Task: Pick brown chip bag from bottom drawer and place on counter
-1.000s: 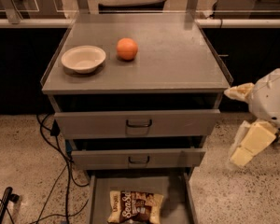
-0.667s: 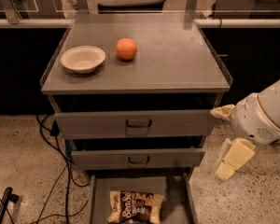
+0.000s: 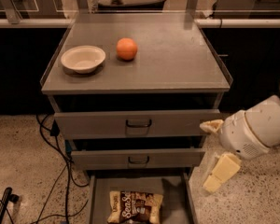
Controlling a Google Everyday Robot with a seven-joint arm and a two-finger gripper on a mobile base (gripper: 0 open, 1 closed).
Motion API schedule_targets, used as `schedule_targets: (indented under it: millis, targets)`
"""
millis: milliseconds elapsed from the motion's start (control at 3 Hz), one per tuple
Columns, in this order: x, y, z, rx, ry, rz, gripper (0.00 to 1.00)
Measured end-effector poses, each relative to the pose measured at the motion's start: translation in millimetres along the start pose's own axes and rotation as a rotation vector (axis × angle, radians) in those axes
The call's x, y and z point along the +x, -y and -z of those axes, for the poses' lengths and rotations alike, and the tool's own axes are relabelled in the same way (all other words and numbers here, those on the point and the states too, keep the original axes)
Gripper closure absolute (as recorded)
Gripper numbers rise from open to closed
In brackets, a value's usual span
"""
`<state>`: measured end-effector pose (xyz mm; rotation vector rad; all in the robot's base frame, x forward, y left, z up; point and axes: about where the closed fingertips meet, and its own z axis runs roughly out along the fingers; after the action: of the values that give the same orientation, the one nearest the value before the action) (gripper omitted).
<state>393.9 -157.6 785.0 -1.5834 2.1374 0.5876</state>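
Observation:
The brown chip bag (image 3: 135,207) lies flat on the floor of the open bottom drawer (image 3: 175,204), at the lower edge of the view, with its "Sea Salt" lettering facing up. The counter (image 3: 168,59) is the grey top of the cabinet above. My gripper (image 3: 215,152) hangs at the right side of the cabinet, level with the two upper drawers. It is above and to the right of the bag and not touching it. Its cream fingers (image 3: 222,171) stand apart with nothing between them.
A cream bowl (image 3: 83,58) and an orange (image 3: 126,48) sit on the left half of the counter. The two upper drawers (image 3: 138,123) are pulled slightly out. Black cables (image 3: 56,171) trail on the speckled floor at the left.
My arm has moved left and down, from beside the cabinet's right edge toward the front of the drawers. The bag, bowl and orange have not moved.

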Motion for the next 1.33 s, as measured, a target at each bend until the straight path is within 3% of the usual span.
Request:
schedule_targets:
  millis: [333,667,1000,1333]
  targets:
    - [20,-15,-56,-0.031,0.096,-0.024,0.0]
    - [43,-17,-108,-0.008,0.143,-0.04,0.0]
    - [72,-8,-147,0.042,0.12,-0.043,0.0]
    - [99,10,-175,0.046,0.081,-0.081,0.0]
